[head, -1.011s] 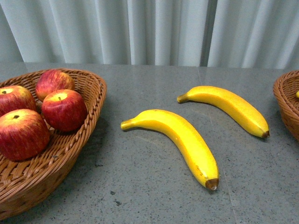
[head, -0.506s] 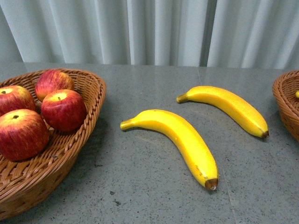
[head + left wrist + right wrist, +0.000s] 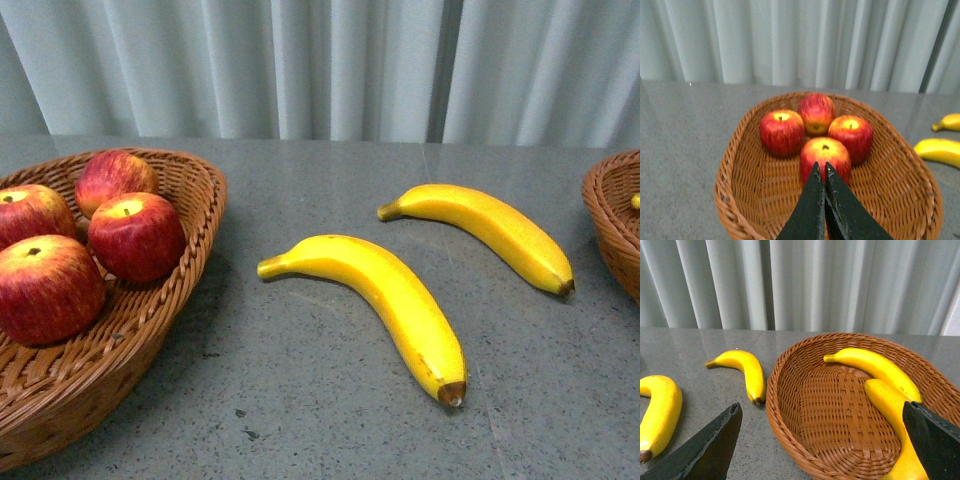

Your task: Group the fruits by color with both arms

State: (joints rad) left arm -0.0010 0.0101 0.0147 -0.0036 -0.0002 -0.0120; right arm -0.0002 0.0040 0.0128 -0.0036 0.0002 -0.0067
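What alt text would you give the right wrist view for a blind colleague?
A brown wicker basket holds two yellow bananas, seen between the fingers of the open right gripper. Two more bananas lie on the grey table beside the basket, with a pale curtain behind.
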